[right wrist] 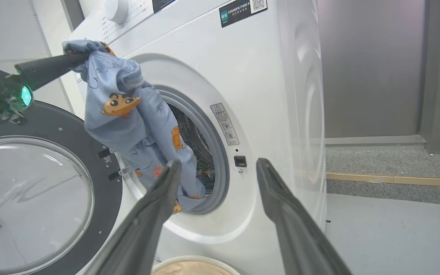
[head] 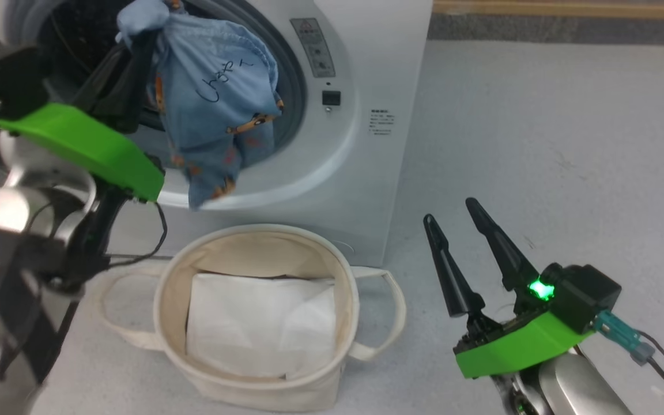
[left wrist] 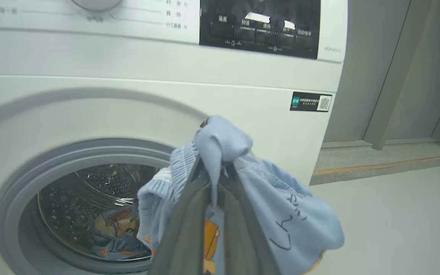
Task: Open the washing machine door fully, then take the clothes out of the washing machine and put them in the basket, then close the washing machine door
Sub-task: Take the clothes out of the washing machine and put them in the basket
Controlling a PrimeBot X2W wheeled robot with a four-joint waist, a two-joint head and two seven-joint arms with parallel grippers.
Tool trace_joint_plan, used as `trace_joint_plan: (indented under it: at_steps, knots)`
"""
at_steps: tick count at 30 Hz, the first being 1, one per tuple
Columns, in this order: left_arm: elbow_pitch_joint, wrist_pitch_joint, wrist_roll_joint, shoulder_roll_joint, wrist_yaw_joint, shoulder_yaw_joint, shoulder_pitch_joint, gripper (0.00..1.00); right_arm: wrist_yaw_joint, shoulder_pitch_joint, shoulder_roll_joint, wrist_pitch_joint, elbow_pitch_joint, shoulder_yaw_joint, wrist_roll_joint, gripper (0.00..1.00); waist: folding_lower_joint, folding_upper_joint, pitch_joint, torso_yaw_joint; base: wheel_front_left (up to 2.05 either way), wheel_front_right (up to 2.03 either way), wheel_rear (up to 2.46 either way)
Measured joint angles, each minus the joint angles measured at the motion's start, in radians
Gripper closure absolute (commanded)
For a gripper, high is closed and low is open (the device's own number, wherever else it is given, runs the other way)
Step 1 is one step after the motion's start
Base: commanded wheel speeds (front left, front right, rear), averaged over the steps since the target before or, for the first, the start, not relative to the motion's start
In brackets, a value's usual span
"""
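You're holding your left gripper (head: 139, 52) pinched on the clothes (head: 217, 98), raised above and left of the basket (head: 162, 288). Your right gripper (head: 449, 210) is hovering to its right, fingers spread.

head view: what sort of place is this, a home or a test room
Likely a laundry corner in a test space, not a furnished home: a white front-loading washing machine on a smooth grey floor, a cream canvas basket before it, plain grey wall panels beside.
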Motion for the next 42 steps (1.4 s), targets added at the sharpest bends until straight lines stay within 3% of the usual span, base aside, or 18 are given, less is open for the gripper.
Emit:
trace_joint_plan:
  at_steps: [4,9,23,27,33,37,38,42]
  knots:
    - [-0.212,0.091,-0.025,0.047,0.085,0.036,0.066,1.00,0.000,0.020,0.000,0.000,0.005,0.006,0.001,0.00,0.0000,0.0000,-0.024,0.023,0.00,0.00,0.00]
    - [-0.302,0.149,-0.039,0.066,0.132,0.029,0.160,1.00,0.000,0.022,0.001,0.000,0.009,0.018,0.009,0.00,0.0000,0.0000,-0.026,0.034,0.00,0.00,0.00]
    - [-0.189,0.099,-0.073,0.066,0.140,0.030,0.325,1.00,0.000,0.009,0.001,0.000,0.012,0.021,0.012,0.00,0.0000,0.0000,0.026,-0.022,0.00,0.00,0.00]
    - [-0.083,0.055,-0.072,0.056,0.137,0.019,0.388,1.00,0.000,0.007,0.003,0.000,0.012,0.009,0.016,0.00,0.0000,0.0000,0.048,-0.054,0.00,0.00,0.00]
    - [0.234,-0.068,-0.050,-0.012,0.087,-0.010,0.402,1.00,0.000,-0.013,0.003,-0.001,0.006,0.008,0.014,0.00,0.0000,0.0000,0.101,-0.101,0.00,0.00,0.00]
    - [0.497,-0.174,-0.025,-0.053,0.042,-0.025,0.342,1.00,0.000,-0.040,0.003,-0.002,-0.007,0.006,0.008,0.00,0.0000,0.0000,0.150,-0.132,0.00,0.00,0.00]
    - [0.497,-0.174,-0.025,-0.053,0.042,-0.025,0.342,1.00,0.000,-0.040,0.003,-0.002,-0.007,0.006,0.008,0.00,0.0000,0.0000,0.150,-0.132,0.00,0.00,0.00]
    - [0.724,-0.257,-0.013,-0.086,0.008,-0.021,0.226,1.00,0.000,-0.051,0.003,-0.002,-0.017,0.000,0.006,0.00,0.0000,0.0000,0.206,-0.165,0.00,0.00,0.00]
